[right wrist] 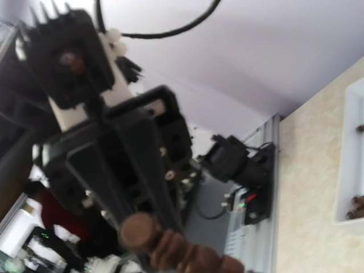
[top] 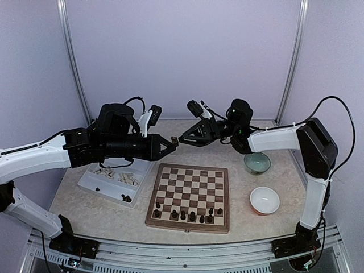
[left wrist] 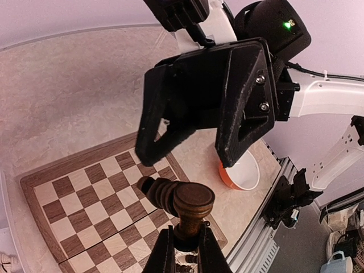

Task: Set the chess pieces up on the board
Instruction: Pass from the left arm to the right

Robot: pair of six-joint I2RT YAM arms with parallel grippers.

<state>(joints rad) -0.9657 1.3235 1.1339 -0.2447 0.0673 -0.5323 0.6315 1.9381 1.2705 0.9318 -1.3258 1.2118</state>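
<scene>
left pincer (right wrist: pixel 143 219) gripping brown chessman (right wrist: pixel 183 254), white tray (right wrist: pixel 347 170)

We see beige mottled bench (top: pixel 85 213). Behind bench, pale lilac walls (top: pixel 182 57), plain; two metal uprights (top: pixel 73 62) at bench's back corners. Aluminium rail (top: pixel 187 251) along bench's near edge. Light soft, even.

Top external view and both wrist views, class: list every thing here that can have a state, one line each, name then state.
left gripper, shut on a dark chess piece, held in the air.
right gripper, open, fingers facing that piece.
board, lying flat; dark chess pieces standing along its near rows.
white tray, holds loose pale pieces.
green bowl, upright.
white bowl, upright, looks empty.
</scene>
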